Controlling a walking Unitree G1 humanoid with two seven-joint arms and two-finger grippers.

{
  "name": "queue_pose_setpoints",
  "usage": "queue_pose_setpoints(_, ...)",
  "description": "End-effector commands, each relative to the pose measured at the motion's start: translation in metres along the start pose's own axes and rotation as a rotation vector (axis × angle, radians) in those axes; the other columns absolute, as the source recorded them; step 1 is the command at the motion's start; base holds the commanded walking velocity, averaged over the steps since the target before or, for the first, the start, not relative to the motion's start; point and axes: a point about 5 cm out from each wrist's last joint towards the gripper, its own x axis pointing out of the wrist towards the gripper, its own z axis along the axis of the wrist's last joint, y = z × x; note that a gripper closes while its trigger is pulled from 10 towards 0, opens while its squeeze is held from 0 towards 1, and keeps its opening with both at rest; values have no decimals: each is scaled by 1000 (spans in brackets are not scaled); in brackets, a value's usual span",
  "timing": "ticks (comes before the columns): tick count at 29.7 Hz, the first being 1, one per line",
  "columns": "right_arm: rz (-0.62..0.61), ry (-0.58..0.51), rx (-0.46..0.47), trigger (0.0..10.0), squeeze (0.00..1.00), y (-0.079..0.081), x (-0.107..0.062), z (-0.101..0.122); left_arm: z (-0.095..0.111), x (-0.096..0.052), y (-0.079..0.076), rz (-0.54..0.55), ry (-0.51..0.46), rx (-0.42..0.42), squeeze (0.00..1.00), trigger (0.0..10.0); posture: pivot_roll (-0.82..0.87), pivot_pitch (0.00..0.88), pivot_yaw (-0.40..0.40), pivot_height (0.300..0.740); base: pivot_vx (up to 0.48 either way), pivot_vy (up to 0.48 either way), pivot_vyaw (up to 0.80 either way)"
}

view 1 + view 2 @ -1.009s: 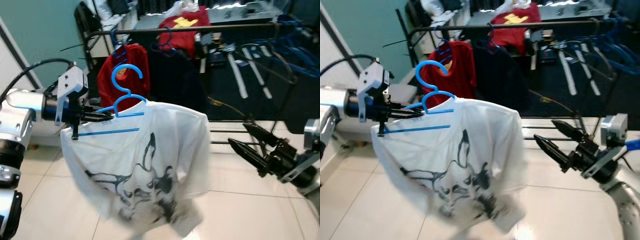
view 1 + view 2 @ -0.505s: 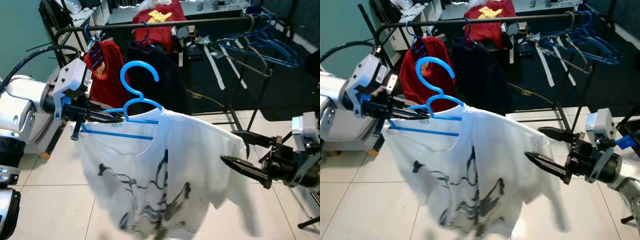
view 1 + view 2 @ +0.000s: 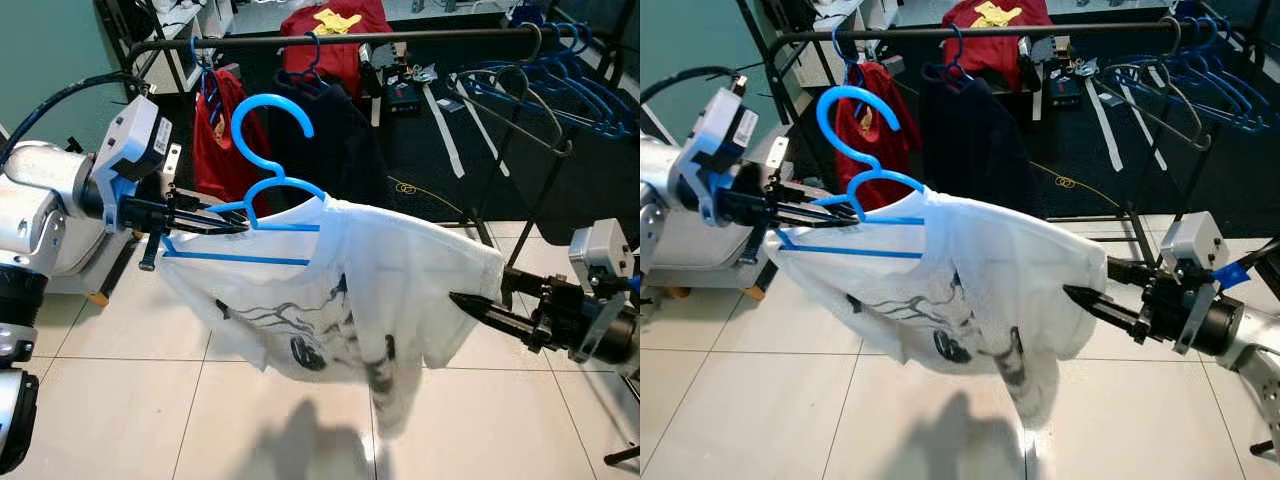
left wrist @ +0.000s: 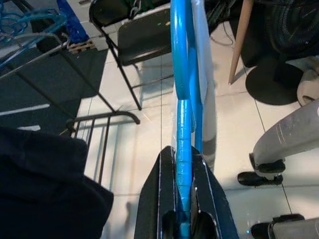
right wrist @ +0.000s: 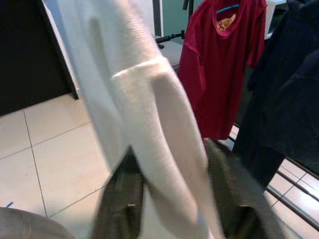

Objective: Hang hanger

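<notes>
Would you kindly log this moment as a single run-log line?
left end effector: shut on blue hanger | white T-shirt: on hanger | right end effector: open around shirt edge | clothes rail: ahead, hanger not hung

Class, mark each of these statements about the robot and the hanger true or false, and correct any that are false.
1. The left gripper is shut on the blue hanger. True.
2. The hanger's hook is already on the rail. False: it is held in front of the rail, not on it.
3. A white shirt hangs on the hanger. True.
4. The right gripper holds a red shirt. False: its fingers straddle the white shirt's sleeve; the red shirt hangs on the rail.
</notes>
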Motion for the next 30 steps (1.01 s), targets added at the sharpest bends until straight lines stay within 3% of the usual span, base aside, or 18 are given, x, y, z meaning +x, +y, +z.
queue_pose_setpoints(1,-25,4,-9,0,0,-3,-4,3,6,-12,0,-18,6,11,0,10000,-67,87,82,740,0,0,0)
queue_pose_setpoints(7,-68,-5,-24,0,0,-9,-6,5,5,-17,0,-4,20,4,0,10000,-64,88,81,740,0,0,0)
queue_pose_setpoints(9,-161,-94,-50,0,0,-22,-11,18,-15,-28,0,35,123,-41,0,10000,-64,88,80,740,0,0,0)
queue_pose_setpoints(13,-215,-133,-62,0,0,-29,-15,24,-27,-33,-4,33,182,-69,0,10000,-64,89,80,740,0,0,0)
queue_pose_setpoints(18,-430,-219,-82,0,0,-56,-36,37,-61,-39,-32,-64,364,-143,0,10000,-60,88,81,740,0,0,0)
queue_pose_setpoints(27,-567,-249,-83,0,0,-72,-46,42,-66,-39,-35,-60,351,-148,0,10000,-60,89,76,740,0,0,0)
queue_pose_setpoints(30,-656,-130,-52,0,0,-81,-52,25,-54,-45,-26,15,250,-130,0,10000,-61,91,75,740,0,0,0)
